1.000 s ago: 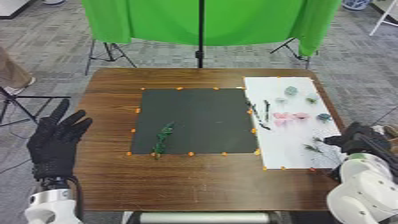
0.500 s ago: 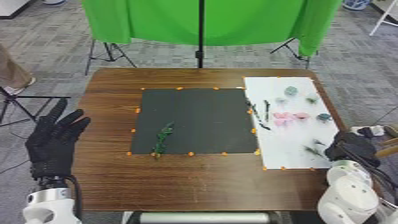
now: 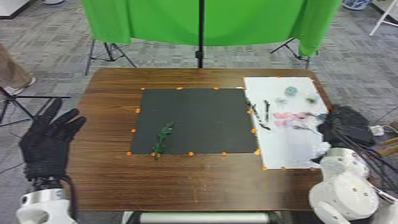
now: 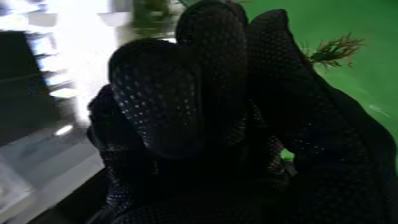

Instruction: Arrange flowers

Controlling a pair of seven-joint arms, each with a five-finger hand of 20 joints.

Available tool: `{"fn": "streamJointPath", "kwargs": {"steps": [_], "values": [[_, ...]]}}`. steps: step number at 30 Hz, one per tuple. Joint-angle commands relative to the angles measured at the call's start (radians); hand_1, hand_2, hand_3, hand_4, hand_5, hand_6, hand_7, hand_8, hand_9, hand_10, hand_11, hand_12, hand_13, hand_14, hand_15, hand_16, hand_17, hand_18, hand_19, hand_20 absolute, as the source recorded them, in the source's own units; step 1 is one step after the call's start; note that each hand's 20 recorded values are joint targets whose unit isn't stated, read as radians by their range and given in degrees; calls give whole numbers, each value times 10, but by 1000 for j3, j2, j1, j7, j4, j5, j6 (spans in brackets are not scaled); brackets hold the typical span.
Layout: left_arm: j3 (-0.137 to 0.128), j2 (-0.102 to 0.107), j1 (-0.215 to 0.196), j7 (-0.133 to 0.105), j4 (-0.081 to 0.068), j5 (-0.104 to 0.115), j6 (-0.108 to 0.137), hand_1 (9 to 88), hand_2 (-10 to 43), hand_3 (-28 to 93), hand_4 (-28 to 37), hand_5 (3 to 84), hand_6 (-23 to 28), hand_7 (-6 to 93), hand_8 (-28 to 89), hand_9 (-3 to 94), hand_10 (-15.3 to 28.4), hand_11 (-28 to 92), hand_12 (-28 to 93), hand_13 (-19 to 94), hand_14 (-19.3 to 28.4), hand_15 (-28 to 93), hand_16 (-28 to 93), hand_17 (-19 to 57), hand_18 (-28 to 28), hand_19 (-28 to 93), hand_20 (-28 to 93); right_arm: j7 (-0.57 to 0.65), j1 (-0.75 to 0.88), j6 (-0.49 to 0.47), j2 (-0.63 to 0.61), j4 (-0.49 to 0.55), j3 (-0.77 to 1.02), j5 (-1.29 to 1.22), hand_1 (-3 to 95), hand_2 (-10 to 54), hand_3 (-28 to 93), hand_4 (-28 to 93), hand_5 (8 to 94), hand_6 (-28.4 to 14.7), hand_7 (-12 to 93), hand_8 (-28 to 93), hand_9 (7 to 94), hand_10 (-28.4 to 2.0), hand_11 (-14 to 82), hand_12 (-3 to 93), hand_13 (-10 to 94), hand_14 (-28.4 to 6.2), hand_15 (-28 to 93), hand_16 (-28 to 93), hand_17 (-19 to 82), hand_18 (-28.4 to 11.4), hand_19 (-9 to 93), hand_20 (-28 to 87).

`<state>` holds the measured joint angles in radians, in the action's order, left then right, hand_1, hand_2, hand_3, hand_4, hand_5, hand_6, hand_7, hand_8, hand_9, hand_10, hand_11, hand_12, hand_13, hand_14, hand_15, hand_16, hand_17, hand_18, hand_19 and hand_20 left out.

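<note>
A leafy green sprig (image 3: 163, 139), thin and irregular, lies on the flat, dark square mat (image 3: 191, 112), near its front edge and partly over it. Slender dark stems (image 3: 266, 112) lie on the smooth white sheet (image 3: 275, 145), with soft, ruffled pink flowers (image 3: 286, 120) to their right and a rounded grey-green bloom (image 3: 290, 91) farther back. Small orange dots (image 3: 191, 153) edge the mat on the brown, grained wooden table (image 3: 191, 185). The left hand (image 3: 44, 150), in black fabric, is beside the table's left edge, fingers open and spread, holding nothing. The right hand (image 3: 348, 125) is over the sheet's right edge, covering part of it; a pale blur beside it is hard to make out. In the right wrist view, its mesh-textured fingers are curled in close together around a spiky, brown-tipped twig (image 4: 336, 51); the tip pokes out before green cloth (image 4: 369, 95), while the gripped part is hidden.
</note>
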<state>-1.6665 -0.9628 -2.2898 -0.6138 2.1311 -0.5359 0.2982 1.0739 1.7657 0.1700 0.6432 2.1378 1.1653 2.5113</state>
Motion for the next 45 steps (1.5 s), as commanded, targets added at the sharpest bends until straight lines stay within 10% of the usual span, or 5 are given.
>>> {"fn": "streamJointPath", "kwargs": {"steps": [1,25,45], "values": [[-21,-2,-37,14,17,-10,11,184,92,743,-283,358,78,92,-72,360,193,299,151,251,259,620,-77,-64,230,492,376,-187,-431,-91,226,1,-358,-115,565,-95,712,-283,911,-23,153,82,937,-104,365,180,920,-57,549,193,525,-211,932,306],[-3,11,17,69,18,-47,-3,193,90,748,-283,339,70,100,-75,352,192,299,152,251,259,621,-78,-64,231,493,378,-125,-663,-260,569,-381,-721,-55,524,-95,684,-282,934,-12,182,74,937,-98,470,170,928,-60,635,191,545,-233,932,438],[2,-1,34,106,13,-68,-22,204,90,758,-283,343,74,100,-76,352,192,301,151,250,259,622,-79,-63,230,494,378,-134,-614,-391,602,-347,-701,-60,459,-59,714,-235,937,-2,237,-32,937,-107,564,124,937,-76,717,141,588,-256,932,508]]}}
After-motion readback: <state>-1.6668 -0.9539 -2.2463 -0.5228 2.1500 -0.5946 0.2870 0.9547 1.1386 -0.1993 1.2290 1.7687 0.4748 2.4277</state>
